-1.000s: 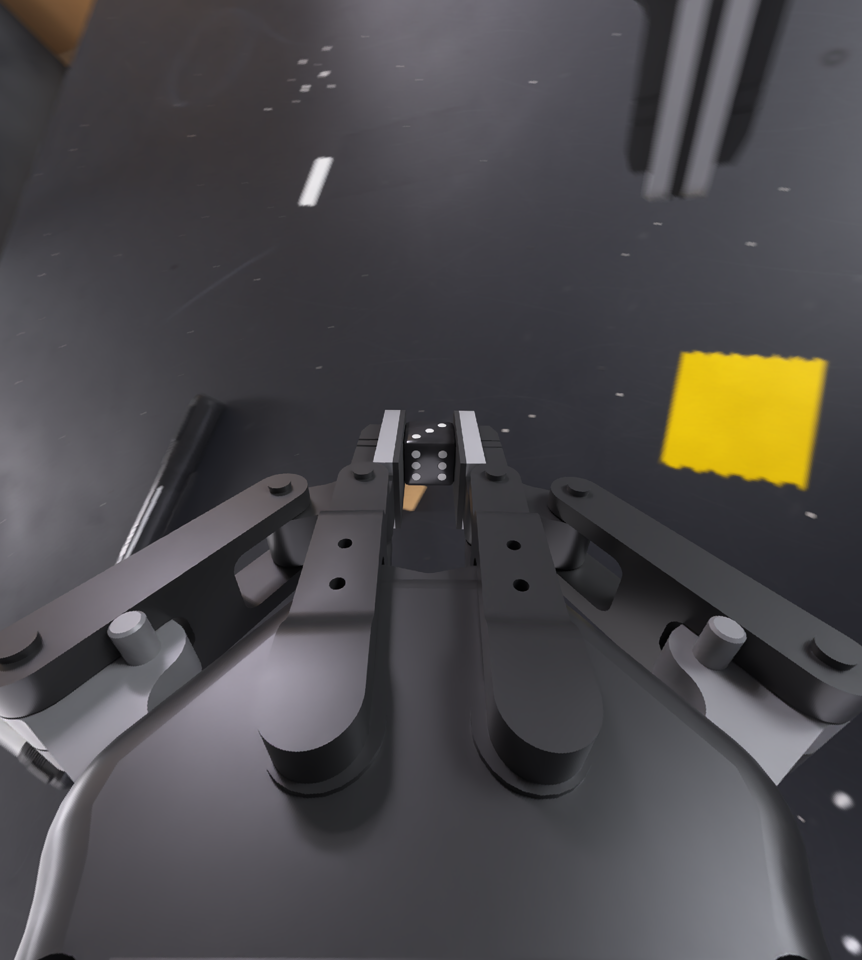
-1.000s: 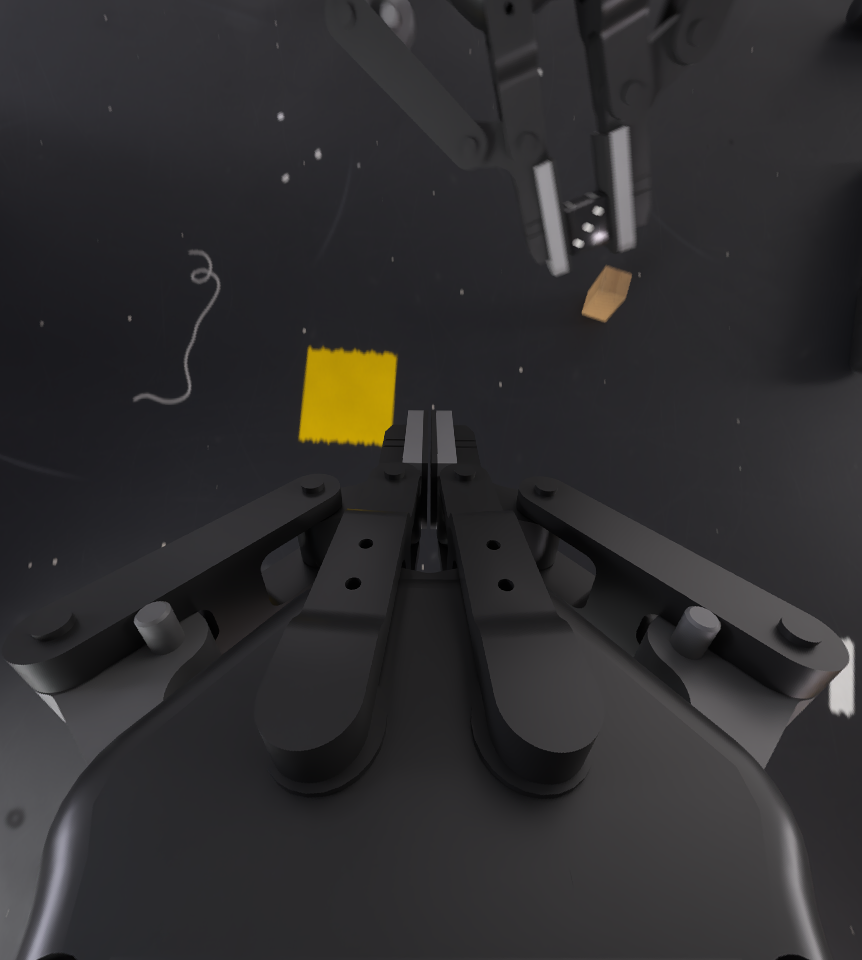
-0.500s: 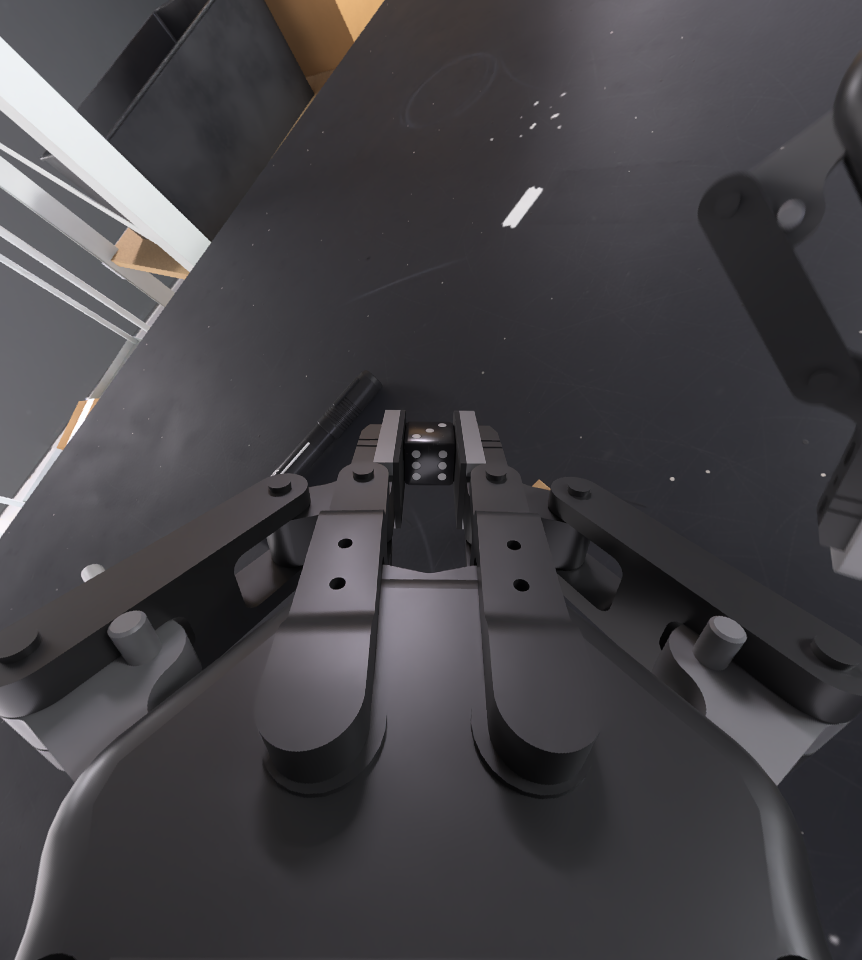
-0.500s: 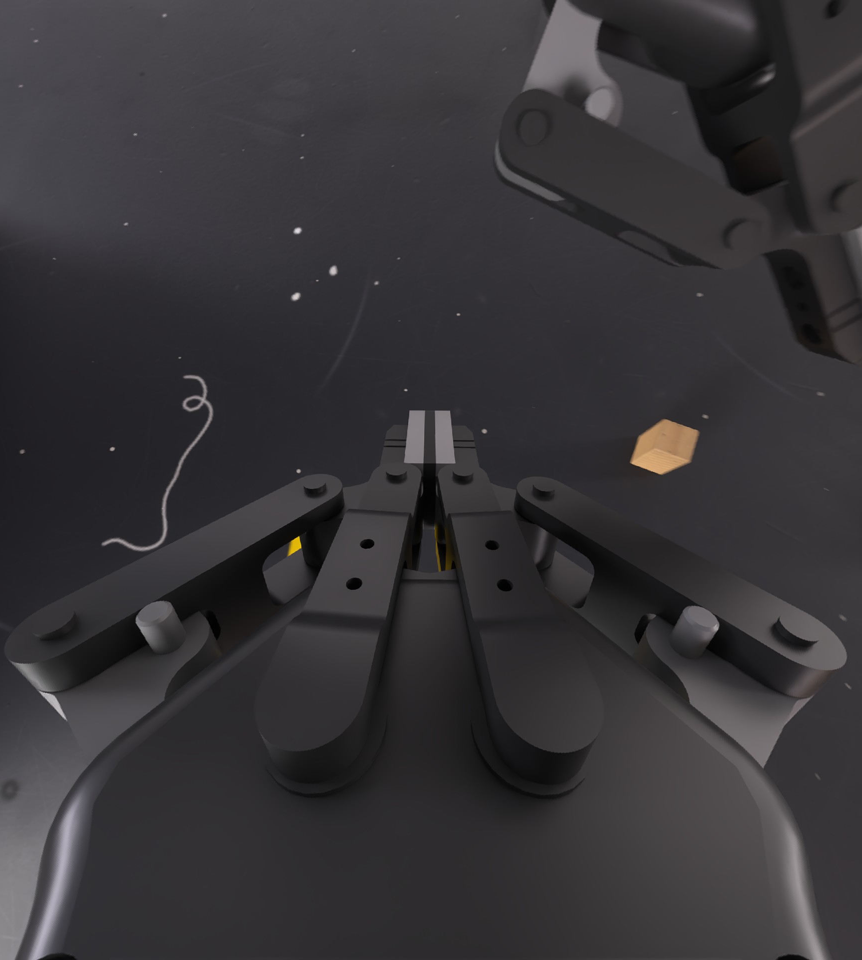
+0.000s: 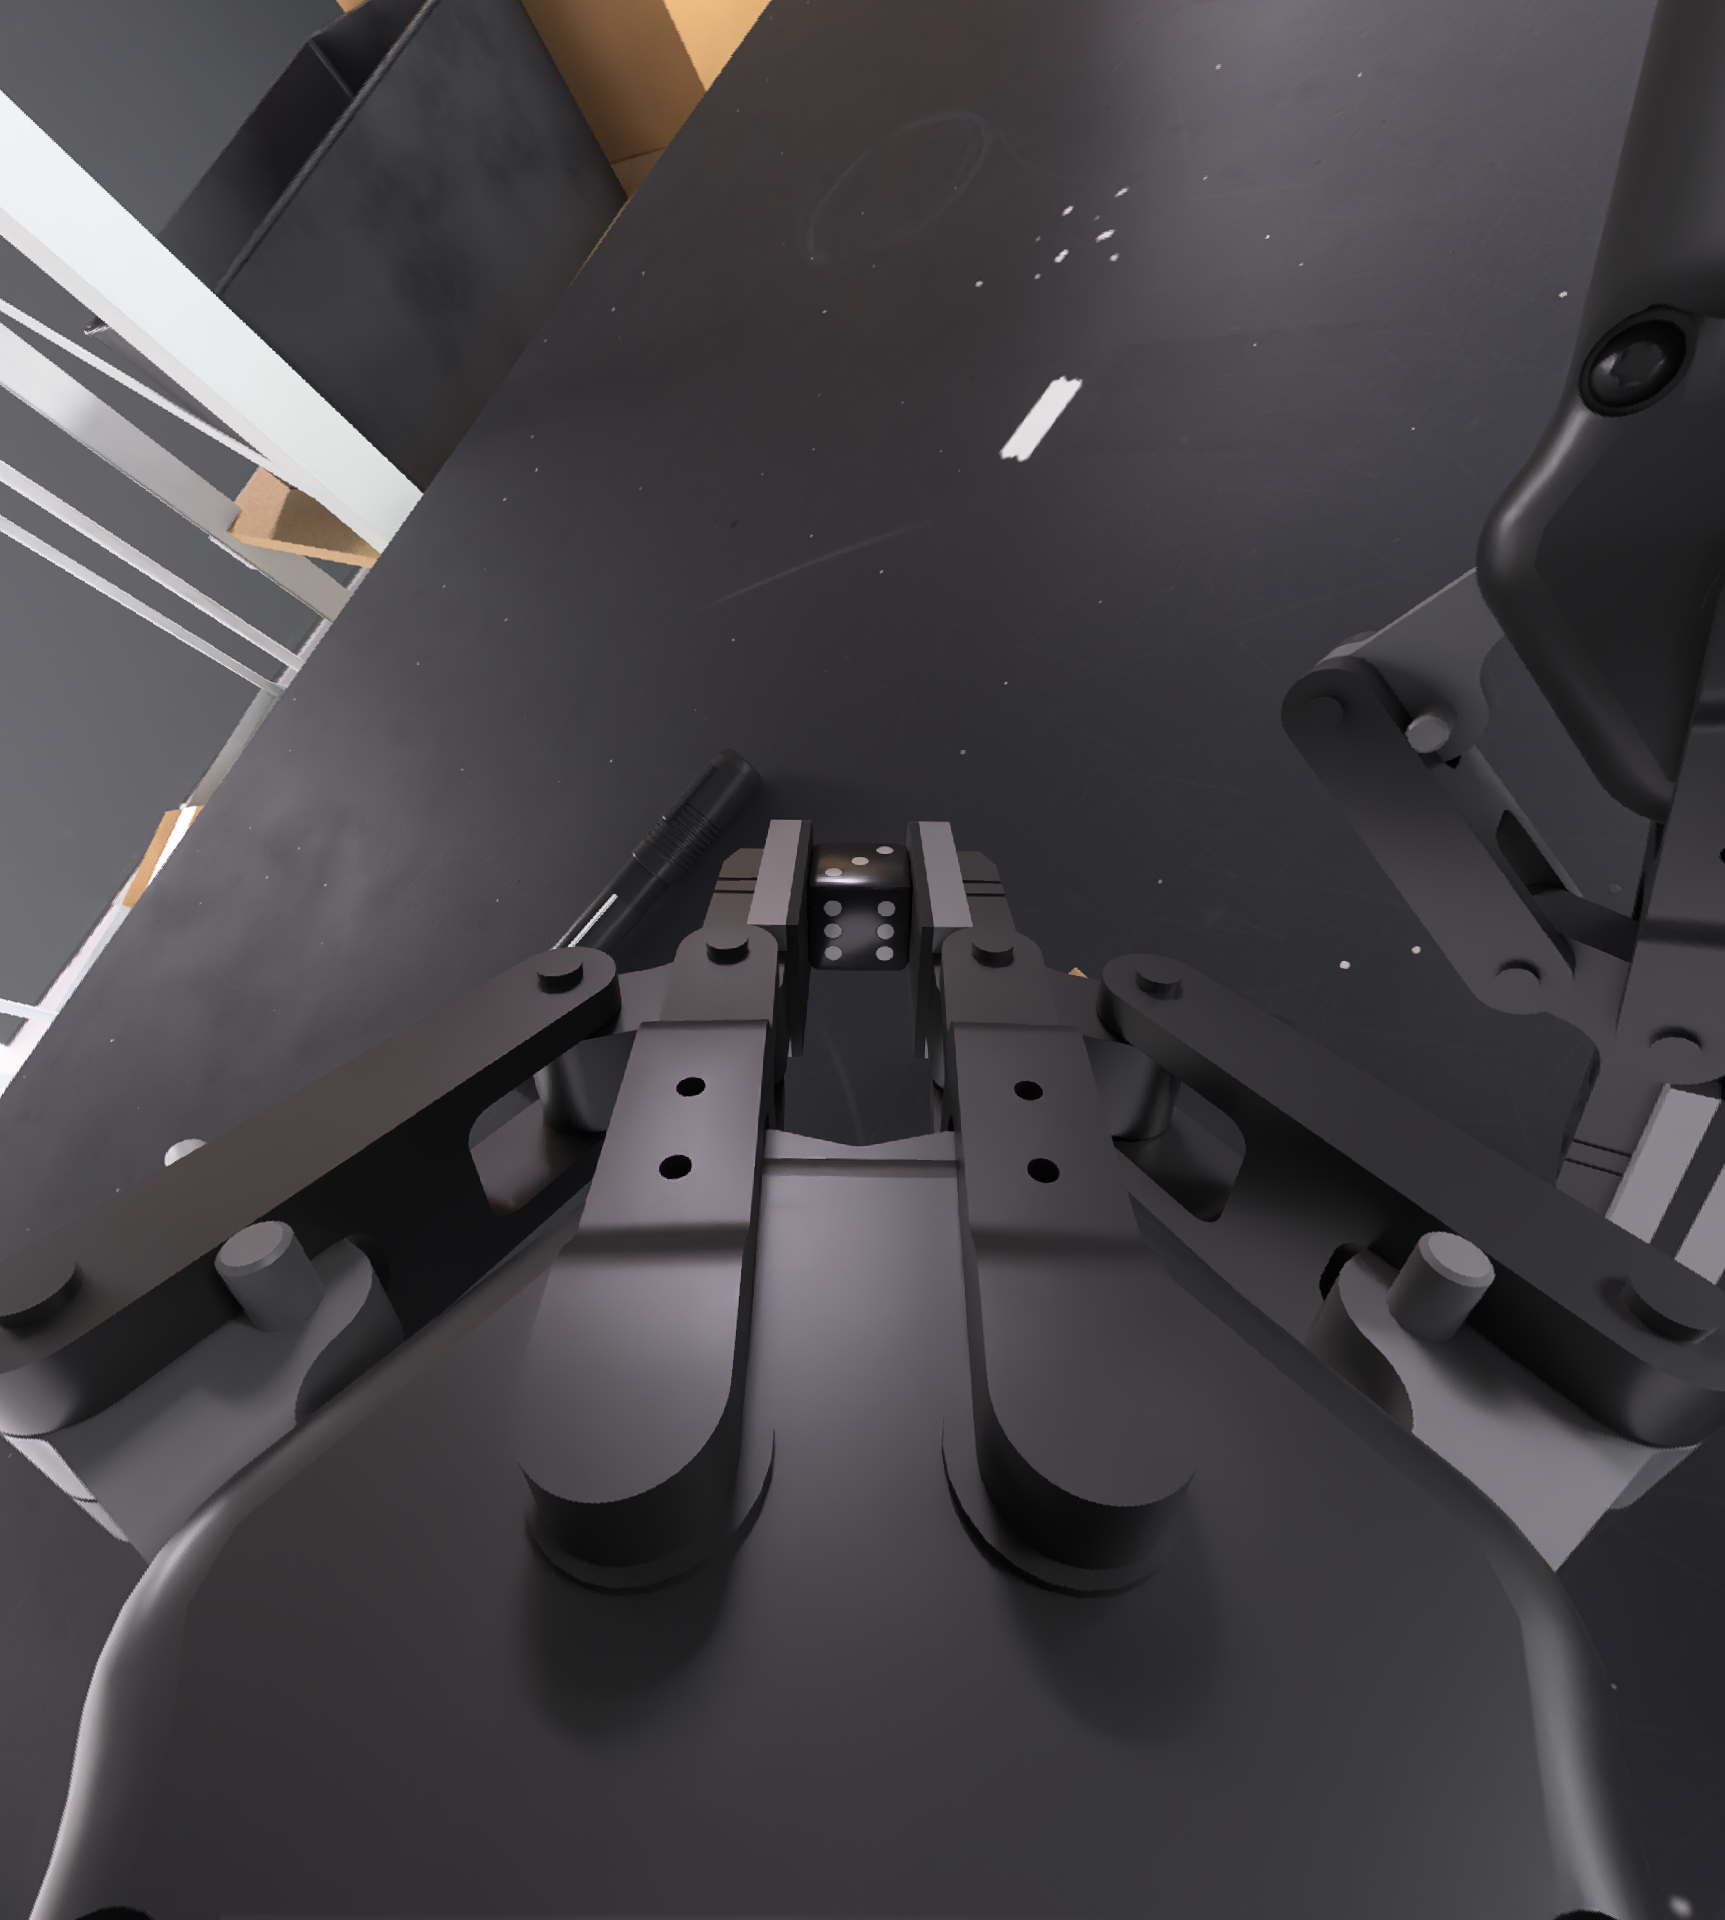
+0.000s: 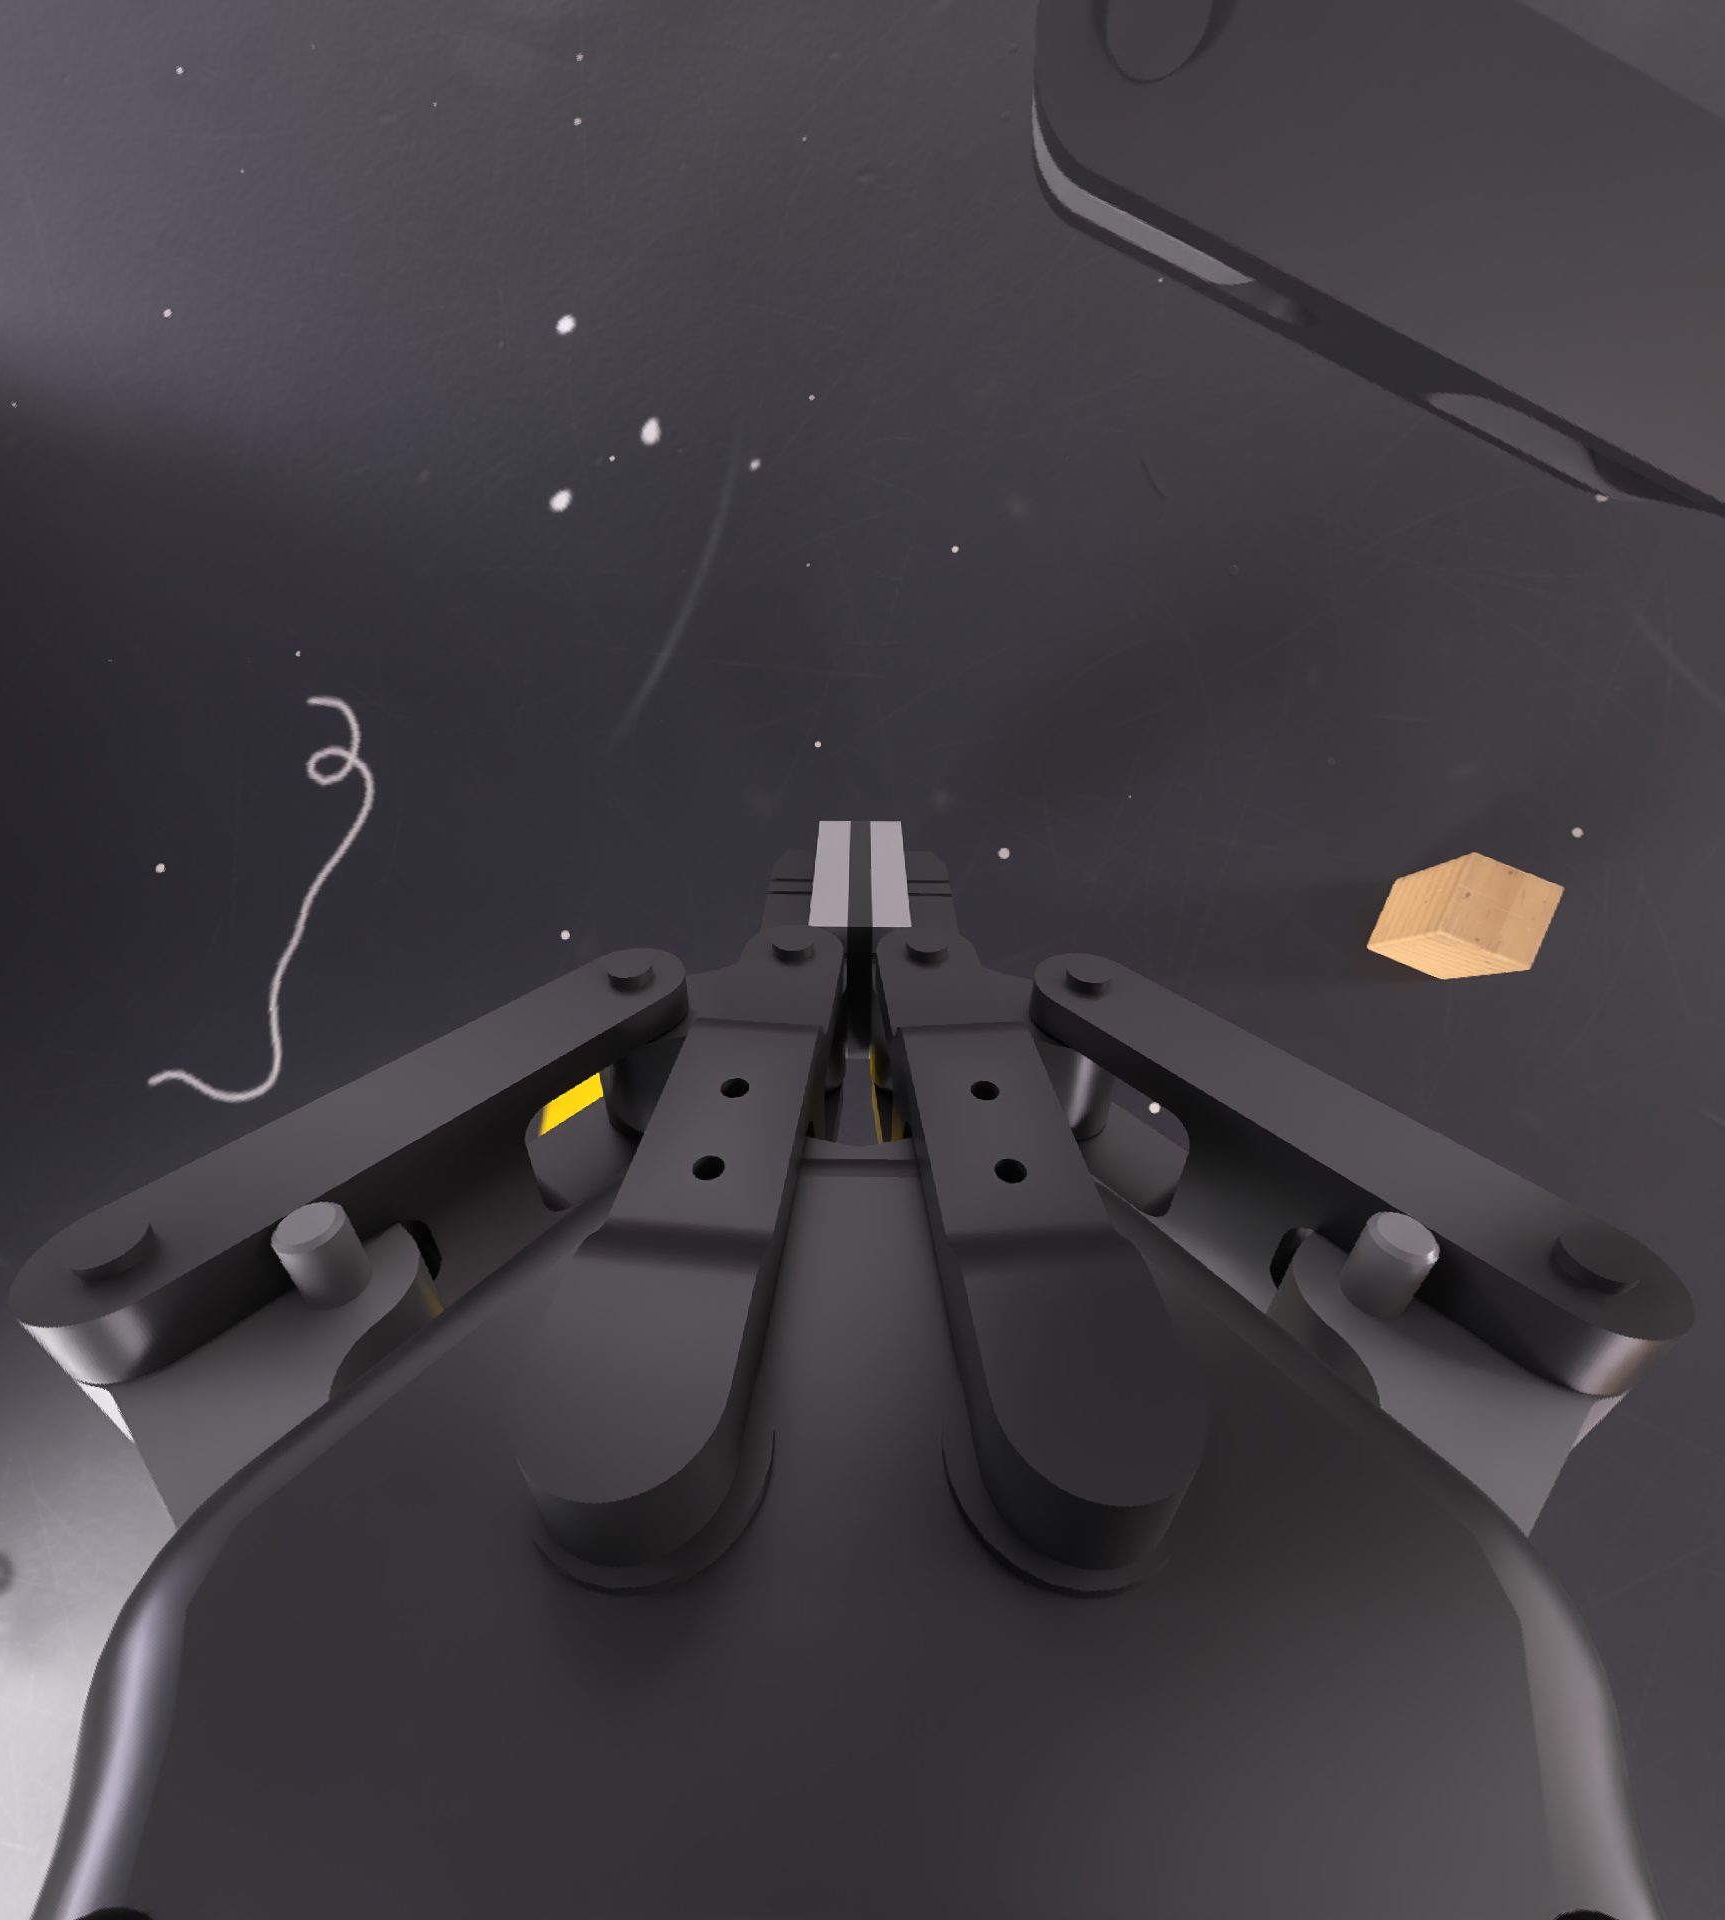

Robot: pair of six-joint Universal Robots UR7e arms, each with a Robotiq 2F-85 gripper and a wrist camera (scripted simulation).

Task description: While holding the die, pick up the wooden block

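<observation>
My left gripper (image 5: 859, 878) is shut on a black die with white dots (image 5: 860, 914) and holds it above the dark table. The small wooden block (image 6: 1466, 916) lies on the table in the right wrist view, to the right of my right gripper (image 6: 859, 871), which is shut and empty with its pads together. In the left wrist view only a sliver of the block (image 5: 1076, 974) shows behind my right finger link. The right gripper (image 5: 1705, 1195) also shows at the right edge of the left wrist view. Part of the left gripper (image 6: 1440, 239) fills the upper right of the right wrist view.
A black marker pen (image 5: 676, 847) lies on the table left of the die. A white tape strip (image 5: 1040, 419) lies farther off. A white thread (image 6: 302, 925) curls left of my right gripper. A yellow patch (image 6: 572, 1103) shows under its links. The table edge, shelving (image 5: 110, 343) and boxes are at left.
My left gripper has lifted and tilted with the die, so the table edge and shelving came into view. My right gripper moved forward over the yellow patch, and the wooden block now lies to its right.
</observation>
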